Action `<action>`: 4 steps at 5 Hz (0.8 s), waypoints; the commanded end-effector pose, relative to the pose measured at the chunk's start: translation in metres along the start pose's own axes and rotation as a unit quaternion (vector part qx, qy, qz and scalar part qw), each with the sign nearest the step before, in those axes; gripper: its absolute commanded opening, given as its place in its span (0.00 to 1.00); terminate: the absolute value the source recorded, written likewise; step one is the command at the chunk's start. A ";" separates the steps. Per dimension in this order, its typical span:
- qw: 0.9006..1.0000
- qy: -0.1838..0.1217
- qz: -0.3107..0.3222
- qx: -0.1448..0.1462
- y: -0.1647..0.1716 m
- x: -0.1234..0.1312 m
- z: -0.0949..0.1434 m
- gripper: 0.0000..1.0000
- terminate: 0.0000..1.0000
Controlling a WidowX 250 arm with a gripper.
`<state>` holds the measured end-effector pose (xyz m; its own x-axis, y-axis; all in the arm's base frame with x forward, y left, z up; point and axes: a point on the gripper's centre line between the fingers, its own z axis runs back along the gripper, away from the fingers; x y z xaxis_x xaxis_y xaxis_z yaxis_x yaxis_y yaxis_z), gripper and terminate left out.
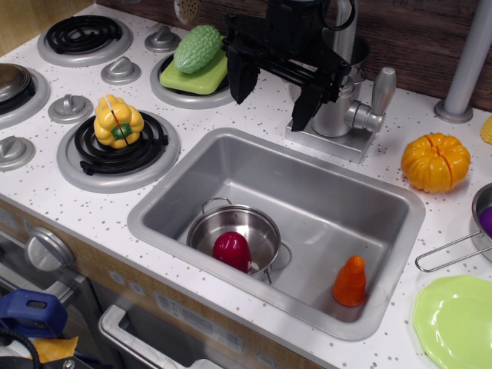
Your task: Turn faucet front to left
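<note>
The silver-grey faucet [339, 114] stands on its square base plate [327, 143] behind the sink's back rim. Its lever handle [380, 94] sticks up on the right side. Its thin spout pipe [345, 32] rises behind my arm and is partly hidden. My black gripper [274, 94] hangs just left of and in front of the faucet body, above the counter at the sink's back edge. Its jaws are spread wide with nothing between them. The right finger [304, 108] is close beside the faucet body; whether it touches I cannot tell.
The steel sink [361, 211] holds a small pot [261, 223] with a red piece [231, 250], and an orange cone [350, 281]. A yellow pepper [118, 121] and a green gourd [197, 48] sit on burners. An orange pumpkin [435, 161] and a grey pole [469, 61] stand at right.
</note>
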<state>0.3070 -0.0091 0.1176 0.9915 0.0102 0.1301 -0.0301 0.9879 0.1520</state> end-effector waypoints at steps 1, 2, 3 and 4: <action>1.000 0.000 0.000 0.000 0.000 0.000 0.000 1.00 0.00; 1.000 -0.017 -0.009 -0.002 -0.011 0.003 0.001 1.00 0.00; 0.999 -0.045 -0.027 0.004 -0.021 0.013 0.004 1.00 0.00; 0.996 -0.072 -0.042 0.021 -0.031 0.024 0.005 1.00 0.00</action>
<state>0.3304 -0.0445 0.1094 0.9733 -0.0964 0.2082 0.0578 0.9812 0.1843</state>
